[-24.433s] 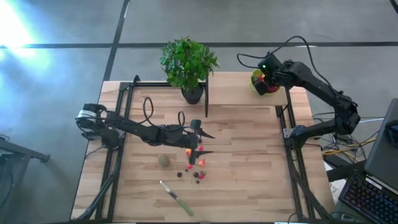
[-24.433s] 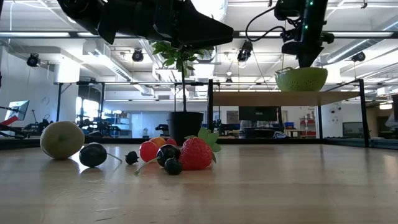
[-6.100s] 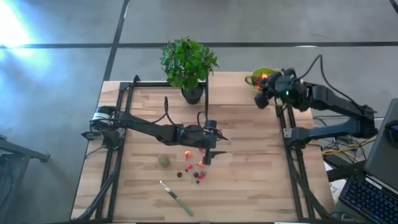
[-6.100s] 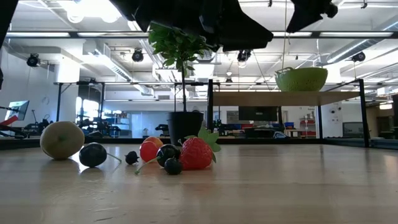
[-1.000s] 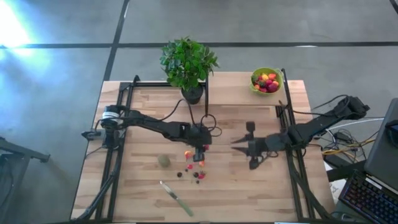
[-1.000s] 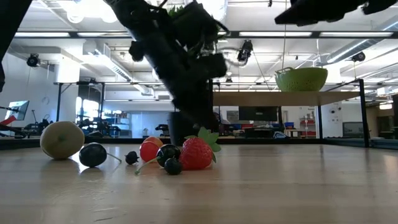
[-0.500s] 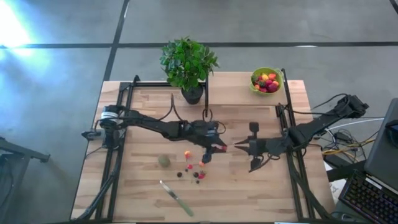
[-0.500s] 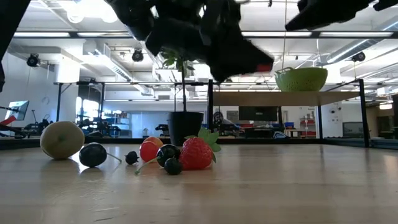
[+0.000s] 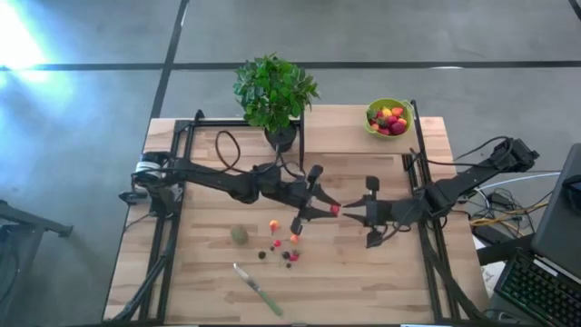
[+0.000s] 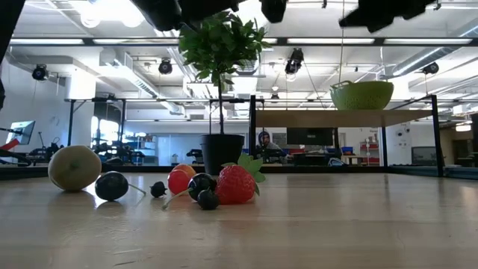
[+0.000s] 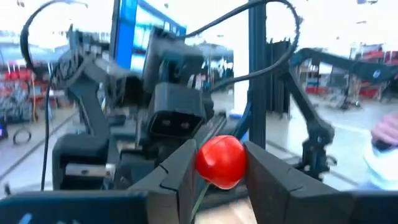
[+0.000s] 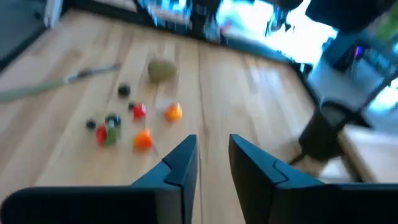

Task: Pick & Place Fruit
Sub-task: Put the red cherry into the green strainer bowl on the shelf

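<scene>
glossy red berry (image 11: 221,162), wood-plank table (image 9: 363,272)

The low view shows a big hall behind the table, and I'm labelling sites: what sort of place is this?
Probably a robotics lab or workshop: ceiling strip lights, monitors on benches, a seated person in the background.

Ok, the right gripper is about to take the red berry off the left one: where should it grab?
Judging by the pose, grip the round red berry by the front end that juts out of the left gripper, in the same level plane as its fingers, coming head-on from the right gripper, whose fingers show a narrow gap. A thin stem hangs below; avoid it.
</scene>
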{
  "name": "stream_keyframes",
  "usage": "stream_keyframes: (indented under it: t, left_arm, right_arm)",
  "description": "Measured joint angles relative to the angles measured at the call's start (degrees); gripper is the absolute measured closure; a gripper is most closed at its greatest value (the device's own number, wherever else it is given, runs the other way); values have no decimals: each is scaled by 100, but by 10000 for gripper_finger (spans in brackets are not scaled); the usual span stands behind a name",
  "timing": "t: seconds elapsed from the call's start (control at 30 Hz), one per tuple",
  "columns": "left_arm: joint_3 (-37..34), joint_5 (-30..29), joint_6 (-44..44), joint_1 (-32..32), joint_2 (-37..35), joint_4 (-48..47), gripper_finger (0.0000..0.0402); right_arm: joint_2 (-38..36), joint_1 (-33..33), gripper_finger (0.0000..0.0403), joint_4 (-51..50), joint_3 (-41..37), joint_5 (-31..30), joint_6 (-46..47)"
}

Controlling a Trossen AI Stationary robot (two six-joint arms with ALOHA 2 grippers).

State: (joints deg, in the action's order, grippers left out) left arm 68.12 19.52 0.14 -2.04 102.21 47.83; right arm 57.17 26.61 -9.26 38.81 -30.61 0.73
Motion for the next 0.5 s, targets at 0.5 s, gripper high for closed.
stream_keyframes:
  t: [0.5]
  left_arm:
    - [0,4,-111,4,-2,692,280]
  right_arm:
    - [0,-143,241,2213,-26,-106,-2070]
